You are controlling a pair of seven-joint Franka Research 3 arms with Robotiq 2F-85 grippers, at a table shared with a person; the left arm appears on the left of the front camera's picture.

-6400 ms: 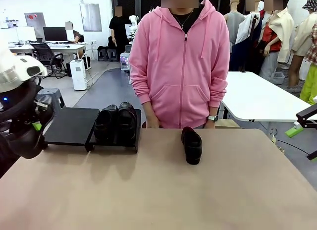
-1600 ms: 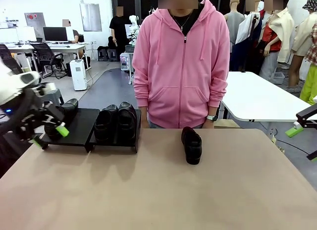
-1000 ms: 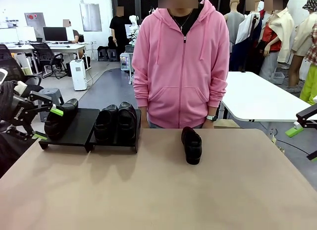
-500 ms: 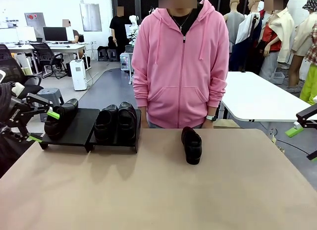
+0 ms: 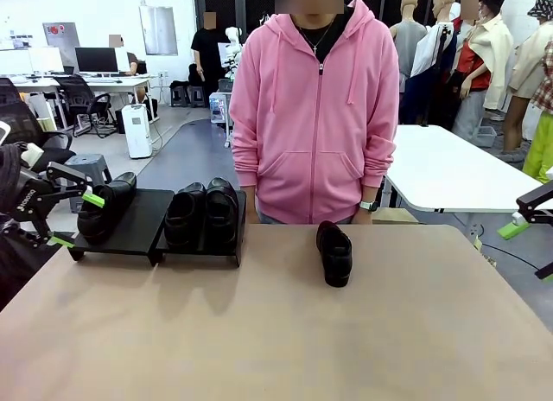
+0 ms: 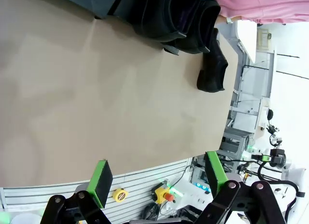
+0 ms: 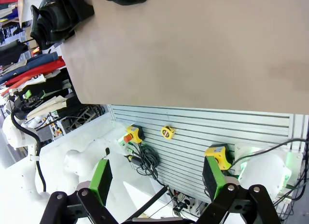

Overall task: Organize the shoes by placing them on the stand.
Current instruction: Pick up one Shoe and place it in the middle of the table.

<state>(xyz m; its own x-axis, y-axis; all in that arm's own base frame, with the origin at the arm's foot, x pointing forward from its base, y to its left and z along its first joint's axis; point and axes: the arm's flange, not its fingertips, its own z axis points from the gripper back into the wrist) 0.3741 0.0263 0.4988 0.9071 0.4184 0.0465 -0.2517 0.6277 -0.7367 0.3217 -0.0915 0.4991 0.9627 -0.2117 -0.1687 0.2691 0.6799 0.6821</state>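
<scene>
Three shoes sit on the stand (image 5: 130,232) over at ten o'clock: a pair (image 5: 201,213) on one platform, a single shoe (image 5: 105,208) on the other. The left gripper (image 5: 71,219) hangs just beside that single, fingers apart and holding nothing (I think clear of it). The last shoe (image 5: 334,252) lies at the table's far edge, right of the middle. The right gripper (image 7: 157,178), fingers spread and empty, probably fetches it next.

The shoes (image 5: 334,253) look like smooth black leather with a soft gloss, while the stand (image 5: 138,221) under them is flat matte black. The bench (image 5: 285,332) has a smooth, matt tan top. The person's pink hoodie (image 5: 315,116) is soft cloth, and the left hand (image 5: 73,218) is black with bright green pads.
</scene>
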